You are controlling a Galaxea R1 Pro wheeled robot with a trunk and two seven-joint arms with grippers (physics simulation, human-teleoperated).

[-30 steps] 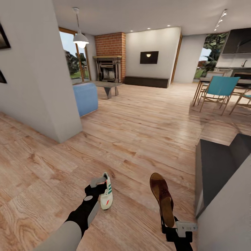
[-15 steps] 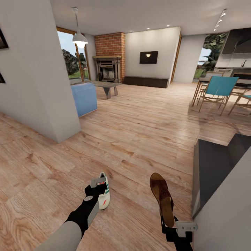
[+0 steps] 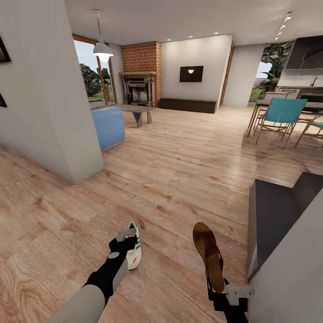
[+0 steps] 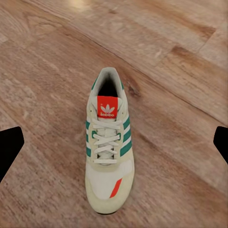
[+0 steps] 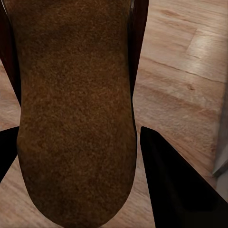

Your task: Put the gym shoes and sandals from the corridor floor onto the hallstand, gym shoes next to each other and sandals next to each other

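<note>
The right gripper (image 3: 218,287) gripped a sandal (image 3: 209,255) at lower centre; the left gripper (image 3: 127,240) hovered wide above a gym shoe (image 4: 107,147), probably about to descend.

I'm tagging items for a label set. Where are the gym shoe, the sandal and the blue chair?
gym shoe (image 4: 108,147): left wrist view, on its laces.
sandal (image 3: 211,255): head view, on the footbed near its middle.
blue chair (image 3: 285,111): head view, on its backrest.
</note>
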